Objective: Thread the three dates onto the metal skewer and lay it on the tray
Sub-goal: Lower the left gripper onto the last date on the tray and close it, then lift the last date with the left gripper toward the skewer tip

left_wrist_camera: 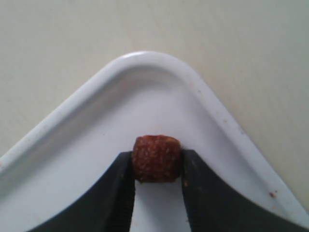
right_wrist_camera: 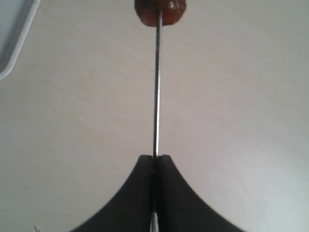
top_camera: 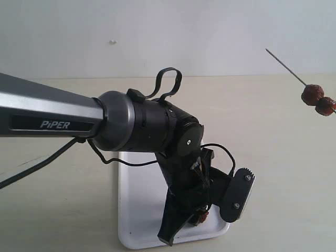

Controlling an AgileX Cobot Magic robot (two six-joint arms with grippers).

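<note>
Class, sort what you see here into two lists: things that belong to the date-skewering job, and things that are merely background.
Belong to the job: metal skewer, held in the right gripper; first threaded date; second threaded date; third date, pinched in the left gripper; tray.
Just background: table; wall.

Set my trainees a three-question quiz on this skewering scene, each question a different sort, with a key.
1. True or false: two dark reddish-brown wrinkled dates sit on the thin grey metal skewer.
2. The left jaws grip a third date over: A the flat white plastic tray; B a blue plate; C a bowl.
3. Fill in: the right jaws are shut on the ____.
Key: 1 true; 2 A; 3 skewer.
</note>
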